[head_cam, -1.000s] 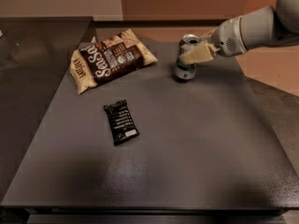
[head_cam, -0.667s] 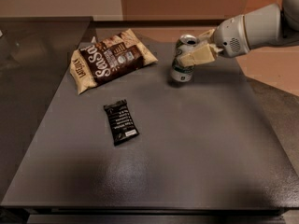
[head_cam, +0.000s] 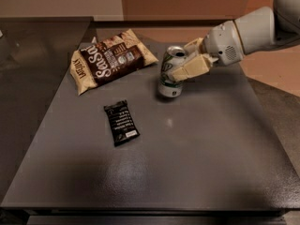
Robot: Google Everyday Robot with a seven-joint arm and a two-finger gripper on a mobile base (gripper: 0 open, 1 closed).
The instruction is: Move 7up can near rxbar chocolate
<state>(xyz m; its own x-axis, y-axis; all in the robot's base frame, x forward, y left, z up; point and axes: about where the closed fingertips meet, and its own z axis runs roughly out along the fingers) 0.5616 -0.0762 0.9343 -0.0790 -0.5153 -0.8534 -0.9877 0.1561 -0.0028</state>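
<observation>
While the gripper (head_cam: 180,64) pinches the 7up can (head_cam: 168,81) between its cream fingers (head_cam: 193,66), one laid across the front of the can's body and the other behind it near the rim, we see the can at the far middle of the dark table (head_cam: 206,153), leaning a little. We cannot tell whether its base touches the surface or hangs just clear. The rxbar chocolate (head_cam: 121,123) lies flat, nearer the camera and to the left, well apart from the can. The main risk, in our judgement, is that tilt: if the base drags, the can may twist in the grip or topple on release. A low path could also clip the chip bag (head_cam: 112,60) or land on the bar itself. The bag's large cream lettering reads roughly "Sea Salt". The bar's white lines and the can's green-and-white label are too small for us to read.
</observation>
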